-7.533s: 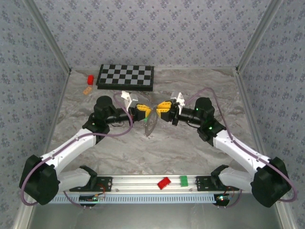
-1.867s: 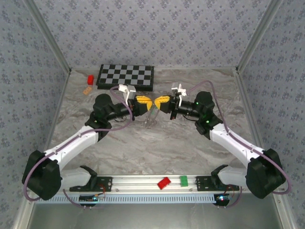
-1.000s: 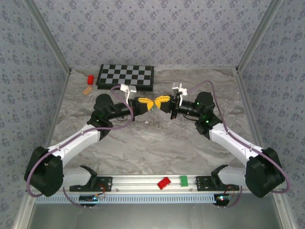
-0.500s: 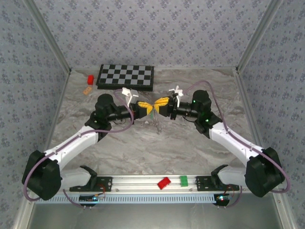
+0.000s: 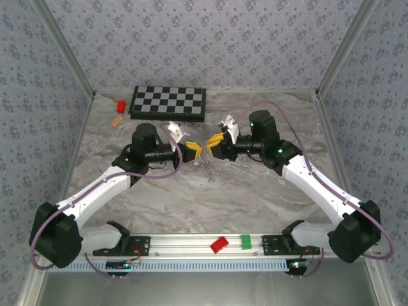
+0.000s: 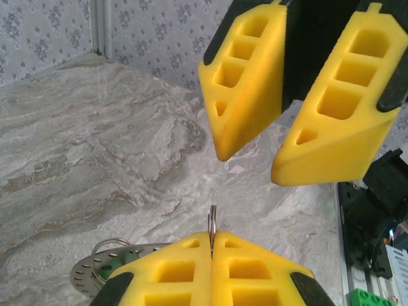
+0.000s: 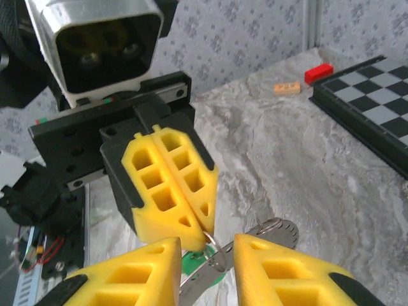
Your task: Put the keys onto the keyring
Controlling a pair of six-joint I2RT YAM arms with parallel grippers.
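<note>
my left fingers (image 6: 211, 255) clenched on the thin keyring (image 6: 211, 220), held edge-on above the middle of the counter (image 5: 255, 191), my right fingers (image 6: 293, 162) released and parted just beside it, not touching, a green-headed key (image 7: 196, 264) dangling beneath the ring, near a perforated metal disc (image 7: 277, 233)

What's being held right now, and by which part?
The left claw pinches the keyring by its rim, between the fingertips; the right claw is open, holding nothing.
</note>
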